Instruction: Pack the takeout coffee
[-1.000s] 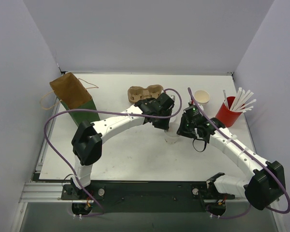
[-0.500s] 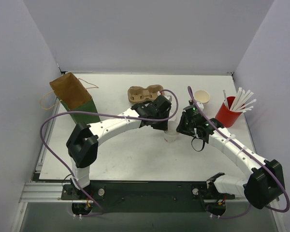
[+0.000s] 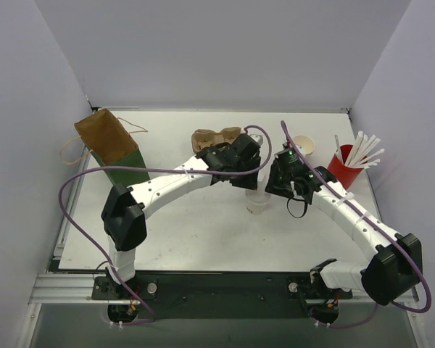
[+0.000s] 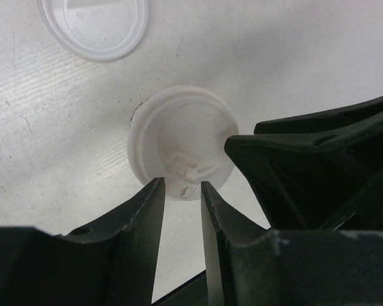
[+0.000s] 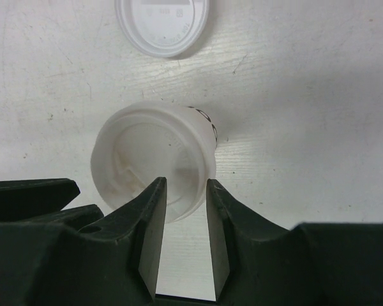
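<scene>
White paper cup with a white plastic sip lid (image 5: 154, 162) stands upright on the white table (image 3: 203, 232), directly beneath both grippers' fingertips. It is probably light, thin-walled and easy to crush or tip, and the lid looks slick. I would take it round the paper wall just below the lid rim with a gentle squeeze, not by the lid. The left gripper (image 4: 182, 186) hangs over the cup's edge, jaws a narrow slit apart and holding nothing. The right gripper (image 5: 186, 185) hangs likewise, barely parted and empty, just beside the left one. Beyond both sets of fingertips a loose white plastic lid (image 5: 161, 22) lies flat on the table. The second small white paper cup with a tan inside (image 3: 304, 143) stands unlidded behind the right gripper, partly hidden by the arm. The brown moulded-pulp cup carrier (image 3: 206, 136) sits behind the left gripper.
</scene>
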Controlling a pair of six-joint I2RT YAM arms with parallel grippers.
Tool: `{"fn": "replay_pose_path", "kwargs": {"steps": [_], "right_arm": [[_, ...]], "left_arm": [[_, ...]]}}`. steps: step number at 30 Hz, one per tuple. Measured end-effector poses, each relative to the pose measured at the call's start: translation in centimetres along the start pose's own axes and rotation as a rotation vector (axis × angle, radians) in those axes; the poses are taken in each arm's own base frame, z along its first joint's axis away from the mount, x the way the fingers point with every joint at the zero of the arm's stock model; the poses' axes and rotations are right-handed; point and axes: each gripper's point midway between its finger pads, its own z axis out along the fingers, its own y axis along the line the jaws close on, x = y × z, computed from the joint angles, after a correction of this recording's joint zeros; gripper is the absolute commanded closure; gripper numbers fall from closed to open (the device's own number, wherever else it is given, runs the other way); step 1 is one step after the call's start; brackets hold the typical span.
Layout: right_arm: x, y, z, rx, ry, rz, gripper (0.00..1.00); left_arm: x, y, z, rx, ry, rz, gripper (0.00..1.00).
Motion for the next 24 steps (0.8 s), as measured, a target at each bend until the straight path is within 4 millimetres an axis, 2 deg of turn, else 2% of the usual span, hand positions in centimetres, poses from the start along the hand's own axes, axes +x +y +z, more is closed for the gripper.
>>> {"fn": "replay_pose_path", "kwargs": {"steps": [3, 6, 7, 8, 12, 13, 19, 24], "right_arm": [[-1.3, 0.6, -0.9, -0.013, -0.022, -0.001, 0.66], [-2.6, 1.3, -1.8, -0.033, -0.049, -0.011, 0.55], [-3.0, 1.6, -2.1, -0.039, -0.055, -0.018, 0.52], [-3.1, 1.8, -2.3, -0.043, -0.057, -0.025, 0.42], [-2.9, 2.6, -2.4, -0.051, -0.043, -0.072, 0.25], [-2.1, 2.7, -1.9, -0.040, -0.017, -0.106, 0.23], [-0.5, 3.0, -0.8, -0.008, 0.048, -0.174, 0.21], [-0.3, 3.5, -0.1, 0.017, 0.063, -0.214, 0.21]], "left_arm": [[-1.8, -0.4, -0.8, 0.022, -0.036, -0.002, 0.59], [-2.9, 0.6, -1.3, 0.012, -0.055, -0.020, 0.58], [-3.3, 1.1, -1.4, 0.006, -0.060, -0.027, 0.58], [-3.6, 1.7, -1.5, -0.001, -0.066, -0.036, 0.58], [-4.0, 5.0, -2.9, -0.039, -0.082, -0.081, 0.58], [-4.3, 6.7, -4.3, -0.056, -0.100, -0.109, 0.58], [-4.7, 8.2, -6.3, -0.061, -0.139, -0.130, 0.58], [-4.2, 8.3, -6.3, -0.053, -0.138, -0.129, 0.58]]}}
